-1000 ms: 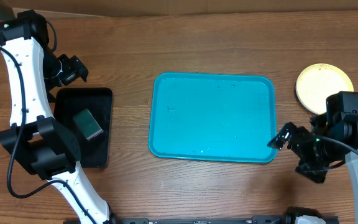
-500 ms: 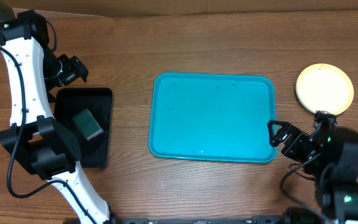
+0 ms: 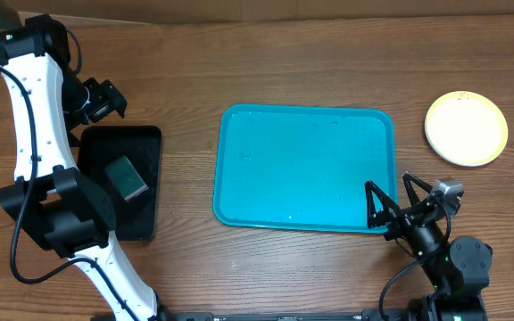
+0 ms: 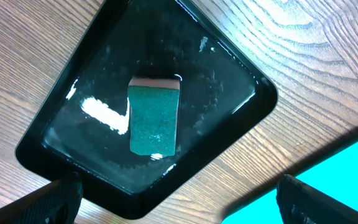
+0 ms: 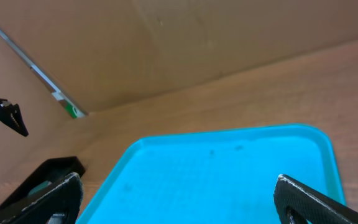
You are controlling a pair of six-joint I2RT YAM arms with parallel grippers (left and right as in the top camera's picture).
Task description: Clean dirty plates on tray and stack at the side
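The turquoise tray [image 3: 306,169] lies bare in the middle of the table, its far rim showing in the right wrist view [image 5: 229,171]. The plates [image 3: 467,128] rest off the tray at the far right, a white face on top and a yellow-green edge showing beneath. My right gripper [image 3: 393,198] hovers open at the tray's front right corner, holding nothing. My left gripper [image 3: 110,100] is open at the back left, just beyond the black tray. Nothing sits between its fingertips [image 4: 58,199].
A black tray [image 3: 119,183] at the left holds a green sponge [image 4: 154,118], with wet patches around it. Cardboard walls stand behind the table [image 5: 166,50]. My left arm rises along the table's left side.
My right arm has swung from beside the plates down toward the front edge, and its gripper now points at the tray's front right corner. The left arm has not moved.
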